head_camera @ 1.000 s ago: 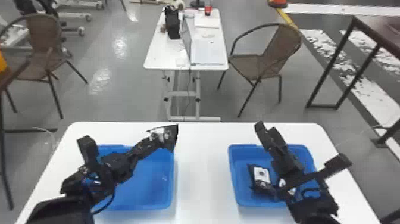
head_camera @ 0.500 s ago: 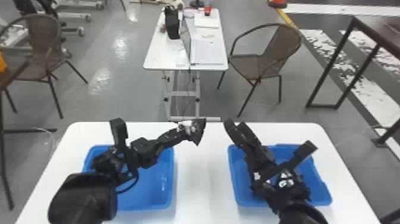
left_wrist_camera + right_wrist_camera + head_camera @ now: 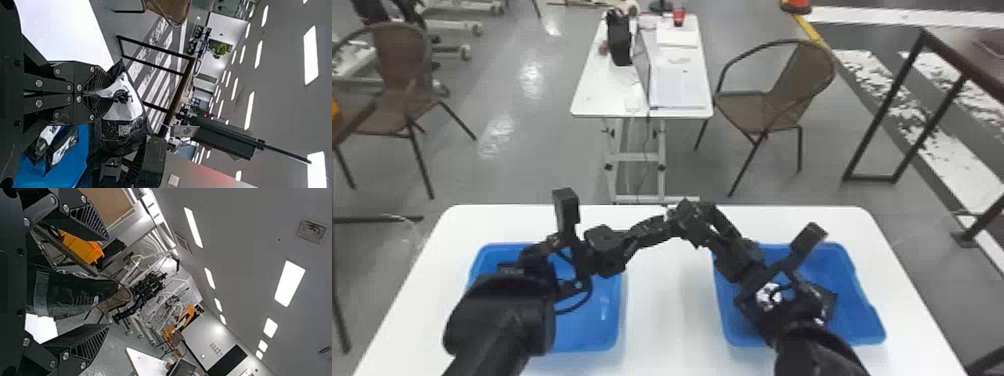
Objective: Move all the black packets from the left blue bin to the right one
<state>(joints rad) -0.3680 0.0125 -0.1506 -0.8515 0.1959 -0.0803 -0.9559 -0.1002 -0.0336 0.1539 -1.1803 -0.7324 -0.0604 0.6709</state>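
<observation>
Got a left bin point(image 3: 613, 322) and right bin point(image 3: 863, 322) on the table point(image 3: 667, 310); got packets point(image 3: 64, 148) in the right one; got a laptop point(image 3: 677, 90) on the desk point(image 3: 607, 95) behind

A brown chair point(image 3: 794, 82) stands beside a far table point(image 3: 602, 92) holding what seems a laptop point(image 3: 677, 90).

Between the bins: a lane of bare white table point(image 3: 657, 310), passable low down; higher up, the left gripper point(image 3: 674, 215) and right gripper point(image 3: 703, 220) block the far end!
Right gripper's fingers: wide apart, the packet point(image 3: 125, 105) sitting between them, room on both sides.
Left bin point(image 3: 604, 325): way in at its inner near corner; arm and cable point(image 3: 577, 307) crowd the rest.
Right bin point(image 3: 854, 315): outer side open, arm across the inner side, packets point(image 3: 60, 147) on the floor.
</observation>
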